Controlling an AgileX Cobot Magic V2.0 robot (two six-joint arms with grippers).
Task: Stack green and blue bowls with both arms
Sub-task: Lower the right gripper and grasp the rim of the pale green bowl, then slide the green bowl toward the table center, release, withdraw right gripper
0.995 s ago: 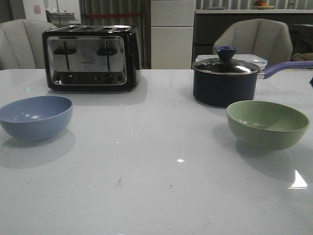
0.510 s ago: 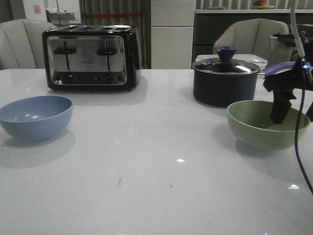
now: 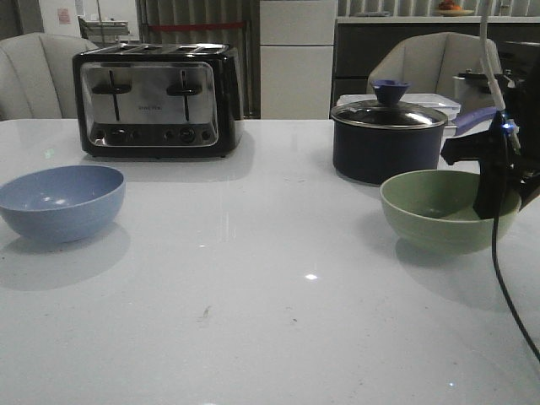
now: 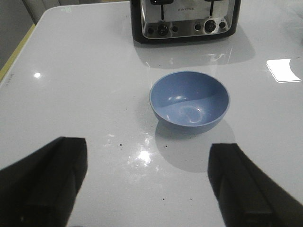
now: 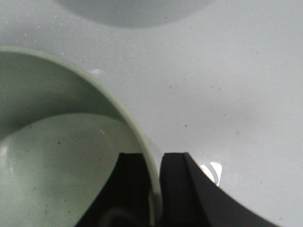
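Gripping green bowl rim — right pincer; toaster reads "FINETEK".

White table seen from the front. At left of the frame, a blue bowl stands alone, upright. At right, a green bowl sits in front of a dark lidded saucepan, whose handle extends to the right. A black right gripper reaches down at the green bowl's right rim; whether its fingers pinch the rim cannot be judged here. A black cable hangs from the arm toward the lower right corner. A black-and-chrome toaster occupies the upper left.
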